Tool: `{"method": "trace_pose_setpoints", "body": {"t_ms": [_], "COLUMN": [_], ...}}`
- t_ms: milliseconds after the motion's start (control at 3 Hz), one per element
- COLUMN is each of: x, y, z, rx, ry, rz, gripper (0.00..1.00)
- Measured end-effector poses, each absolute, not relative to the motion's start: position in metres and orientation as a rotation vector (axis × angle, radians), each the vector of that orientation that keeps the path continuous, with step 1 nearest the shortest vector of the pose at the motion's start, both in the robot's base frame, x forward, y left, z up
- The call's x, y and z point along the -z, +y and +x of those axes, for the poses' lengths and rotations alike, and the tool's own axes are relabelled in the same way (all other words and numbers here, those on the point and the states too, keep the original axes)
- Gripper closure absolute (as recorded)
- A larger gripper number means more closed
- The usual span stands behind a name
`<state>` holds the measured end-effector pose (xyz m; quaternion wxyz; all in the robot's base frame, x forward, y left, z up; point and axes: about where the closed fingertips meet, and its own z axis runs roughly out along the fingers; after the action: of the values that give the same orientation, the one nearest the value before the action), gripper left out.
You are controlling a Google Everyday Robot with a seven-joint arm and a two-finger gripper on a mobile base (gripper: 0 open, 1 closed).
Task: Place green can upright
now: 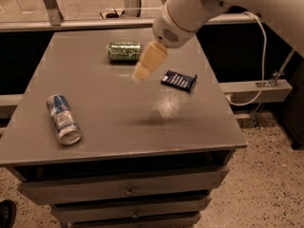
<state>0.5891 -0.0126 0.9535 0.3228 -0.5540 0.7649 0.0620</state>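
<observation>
Well to the left of the green can and much nearer the front edge of the desk, a blue-and-silver can lies on its side, one silver end turned toward the front. The green can itself lies on its side too, near the back of the desk, with its length running left to right, so it is not standing. Just right of the green can and a little forward of it hangs the end effector, a cream-coloured piece slanting down and leftward from the thick white arm. It sits above the desk and looks apart from the can, carrying nothing that I can see; whether it is released or clenched I cannot tell. Further right of the green can, past the end effector, a dark blue packet lies flat on the desk. Far to the right of the green can, off the desk, a white cable loops down.
</observation>
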Motion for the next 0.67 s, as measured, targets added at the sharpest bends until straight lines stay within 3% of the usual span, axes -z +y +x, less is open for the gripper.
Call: {"method": "trace_pose_setpoints", "body": {"t_ms": [667], "x": [-0.909], "y": [0.063], "z": [0.704], "rx": [-0.208], "ry": [2.035], "rz": [-1.31], "gripper": [0.0]}}
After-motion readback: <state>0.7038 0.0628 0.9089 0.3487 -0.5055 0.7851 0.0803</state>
